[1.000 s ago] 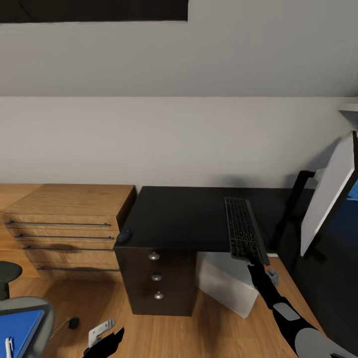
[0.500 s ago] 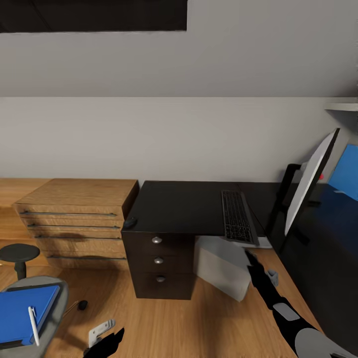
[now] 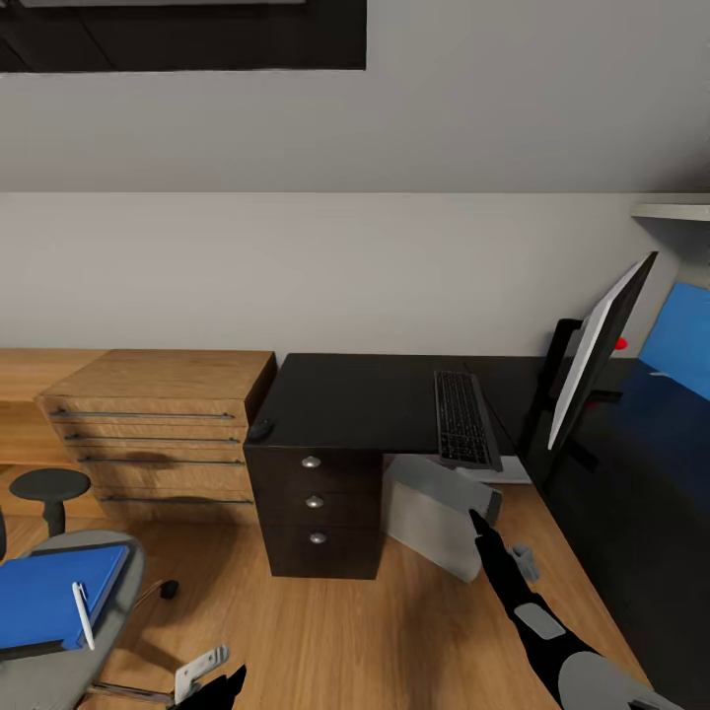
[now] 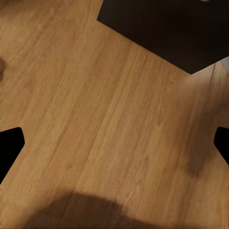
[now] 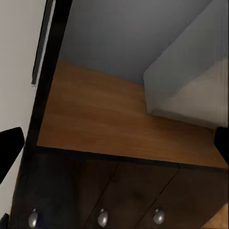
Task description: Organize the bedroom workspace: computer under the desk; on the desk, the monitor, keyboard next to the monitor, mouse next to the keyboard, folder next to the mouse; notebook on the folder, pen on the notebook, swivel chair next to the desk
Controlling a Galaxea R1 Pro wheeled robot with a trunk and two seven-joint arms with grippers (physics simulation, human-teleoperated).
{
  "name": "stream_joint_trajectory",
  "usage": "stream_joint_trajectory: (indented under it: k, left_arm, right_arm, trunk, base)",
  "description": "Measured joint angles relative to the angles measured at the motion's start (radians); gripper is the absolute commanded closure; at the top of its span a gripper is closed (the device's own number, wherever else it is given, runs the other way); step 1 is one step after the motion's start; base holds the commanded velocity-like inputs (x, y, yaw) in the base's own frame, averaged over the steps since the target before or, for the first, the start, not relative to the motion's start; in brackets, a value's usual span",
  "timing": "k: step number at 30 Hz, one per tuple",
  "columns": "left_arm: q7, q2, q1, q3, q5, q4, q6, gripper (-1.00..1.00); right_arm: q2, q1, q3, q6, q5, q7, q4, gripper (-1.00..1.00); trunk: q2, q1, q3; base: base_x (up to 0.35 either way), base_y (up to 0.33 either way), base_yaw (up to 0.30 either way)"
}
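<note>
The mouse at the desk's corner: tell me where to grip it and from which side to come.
Grip the mouse across its narrow rounded sides, coming straight down from above. It lies flat at the desk's front left corner, beside the wooden chest, so a sideways approach looks cramped. The left claw, by the floor, is the nearer one.

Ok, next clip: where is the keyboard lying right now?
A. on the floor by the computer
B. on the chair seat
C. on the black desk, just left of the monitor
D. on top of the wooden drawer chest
C: the keyboard lies flat on the desk, close beside the monitor stand, with the computer on the floor below.
</note>
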Motion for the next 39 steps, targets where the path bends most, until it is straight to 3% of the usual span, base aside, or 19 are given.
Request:
stream_joint_trajectory:
  k: [2,6,11,14,15,17,18,21,24,30,35,39]
  left_arm:
    - [0.000,0.001,0.000,0.000,0.000,0.002,0.000,-1.00]
    - [0.000,0.002,0.000,0.003,0.004,0.005,0.000,-1.00]
    - [0.001,0.004,-0.001,0.006,0.007,0.006,0.000,-1.00]
    - [0.004,0.006,-0.001,0.006,0.009,0.012,0.000,-1.00]
    - [0.006,0.006,-0.001,0.006,0.009,0.022,0.000,-1.00]
    - [0.007,0.006,0.000,0.006,0.010,0.036,0.000,-1.00]
    - [0.007,0.005,0.000,0.006,0.009,0.047,0.000,-1.00]
    - [0.008,0.003,-0.001,0.005,0.009,0.061,-0.001,-1.00]
    - [0.008,0.002,0.000,0.005,0.007,0.069,-0.016,-1.00]
    - [0.007,0.000,0.000,0.003,0.003,0.121,-0.114,-1.00]
    - [0.008,-0.016,0.000,0.000,0.003,0.179,-0.218,-1.00]
    - [0.006,-0.020,-0.001,-0.001,0.001,0.218,-0.257,-1.00]
  right_arm:
    - [0.013,0.000,0.027,-0.079,0.043,-0.023,0.046,-1.00]
    - [0.019,0.000,0.043,-0.172,0.106,-0.044,0.132,-1.00]
    - [0.022,0.007,0.049,-0.241,0.185,-0.117,0.172,-1.00]
    - [0.021,0.027,0.058,-0.259,0.278,-0.159,0.180,-1.00]
    - [0.020,0.037,0.065,-0.265,0.340,-0.171,0.183,-1.00]
    - [0.020,0.046,0.069,-0.273,0.407,-0.180,0.184,-1.00]
    - [0.021,0.055,0.072,-0.289,0.470,-0.187,0.185,-1.00]
    - [0.022,0.072,0.072,-0.355,0.576,-0.212,0.186,-1.00]
    - [0.022,0.091,0.069,-0.430,0.630,-0.251,0.188,-1.00]
    - [0.035,0.122,0.071,-0.480,0.661,-0.352,0.188,-1.00]
    - [0.039,0.147,0.071,-0.494,0.667,-0.382,0.188,-1.00]
    - [0.035,0.154,0.072,-0.496,0.670,-0.387,0.187,-1.00]
  trunk:
    - [0.000,0.000,0.000]
    - [0.000,0.000,0.000]
    - [0.000,0.000,0.000]
    - [0.007,-0.004,0.003]
    - [0.014,-0.008,0.006]
    - [0.028,-0.015,0.012]
    - [0.035,-0.019,0.016]
    - [0.056,-0.031,0.025]
    - [0.077,-0.042,0.034]
    - [0.119,-0.065,0.053]
    - [0.154,-0.084,0.069]
    - [0.182,-0.100,0.081]
  base:
    - [-0.007,-0.002,0.000]
    - [-0.003,-0.001,0.000]
    - [-0.001,0.000,0.000]
    - [0.000,0.000,0.000]
    - [0.000,0.000,0.000]
    - [0.000,0.000,0.000]
    - [0.000,0.000,0.000]
    - [0.000,0.000,0.000]
    - [0.000,0.000,0.000]
    - [0.000,0.000,0.000]
    - [0.000,0.000,0.000]
    - [0.000,0.000,0.000]
